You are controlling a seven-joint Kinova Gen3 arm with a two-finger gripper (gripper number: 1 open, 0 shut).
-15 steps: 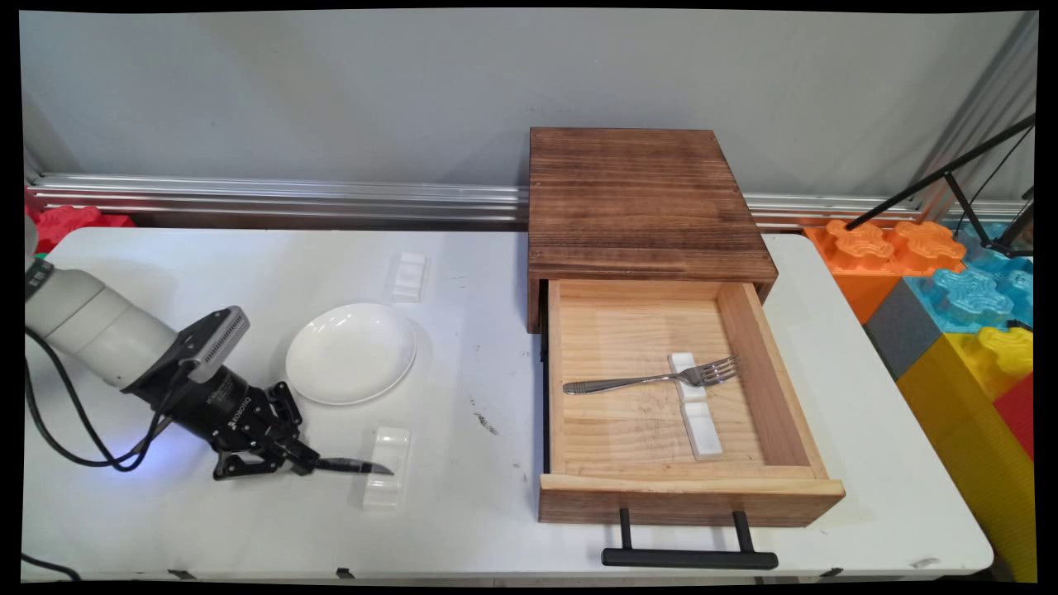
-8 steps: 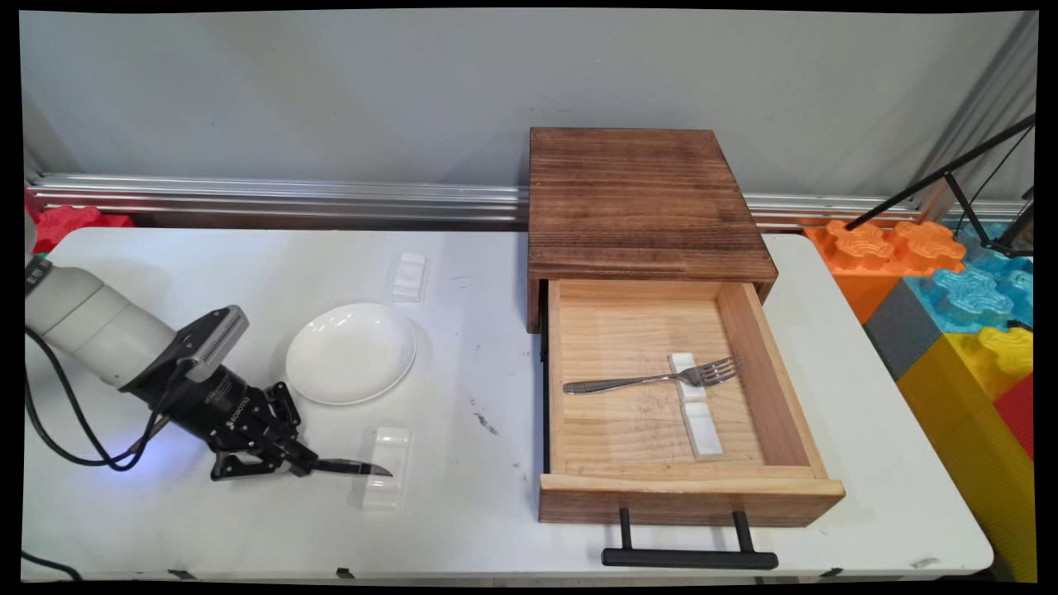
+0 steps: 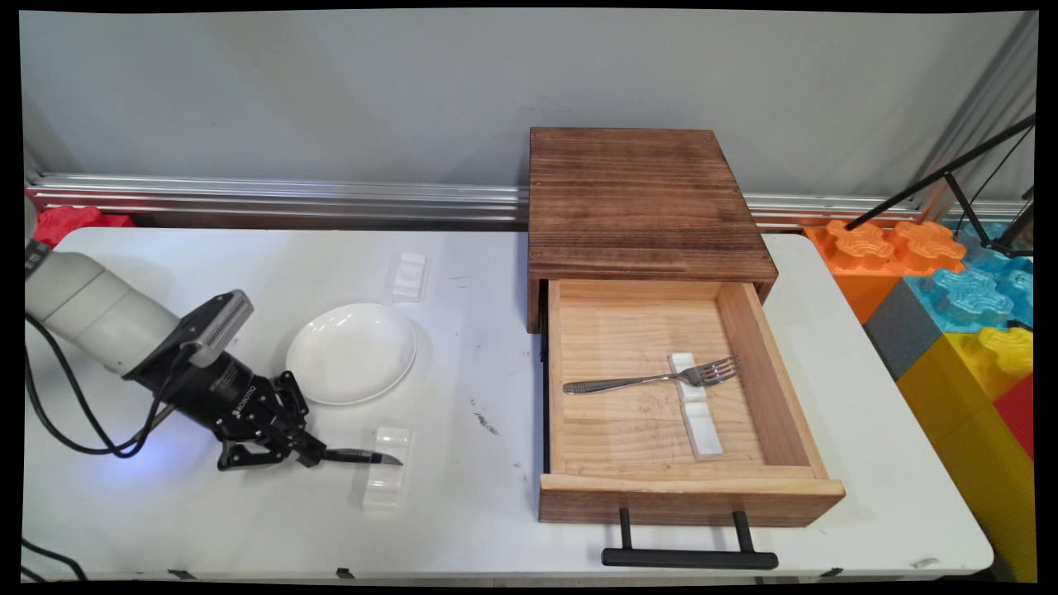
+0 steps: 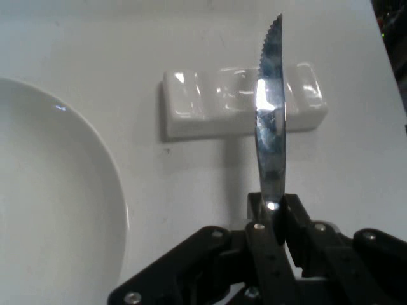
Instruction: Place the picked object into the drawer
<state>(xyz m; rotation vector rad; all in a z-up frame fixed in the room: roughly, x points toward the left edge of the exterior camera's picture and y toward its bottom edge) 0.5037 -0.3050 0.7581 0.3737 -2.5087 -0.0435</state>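
Observation:
My black gripper is shut on a steel table knife, held by its handle end with the serrated blade pointing away from the hand. The blade hangs a little above a white cutlery rest near the table's front left, its tip reaching over the rest. A white plate lies just behind the gripper, close beside it in the hand view.
A second white rest lies behind the plate. A dark wooden box stands at the back, its pale drawer pulled open toward me with a fork across a white rest. Coloured foam blocks stand to the right.
The gripper has risen slightly and shifted right with the knife; the blade now hangs above the near rest instead of lying low against it.

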